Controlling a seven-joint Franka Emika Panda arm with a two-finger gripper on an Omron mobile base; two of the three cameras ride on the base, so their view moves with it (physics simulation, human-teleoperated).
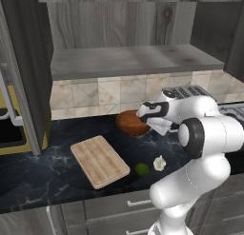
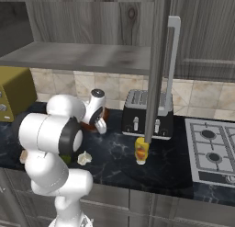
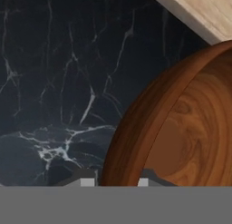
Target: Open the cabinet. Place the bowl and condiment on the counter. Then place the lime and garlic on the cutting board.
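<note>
The cabinet is open and its shelf is bare. The step in hand is setting the bowl down on the desk. The bowl sits on the black desk near the back wall, just past the far end of the cutting board.

In the hand view the fingers are pinching the bowl's rim, 1 on the outside and 1 on the inside. The gripper is at the bowl's right side in the left base view.

I think the next move is to let go of the rim and lift away without tipping the bowl. The condiment already stands on the desk, in front of the toaster. After that, I think the lime and the garlic must go onto the board. They lie side by side on the desk, just right of it, not on it.

Count: 1 bowl, 1 condiment bottle, 1 lime, 1 garlic, 1 cutting board, 1 toaster.
</note>
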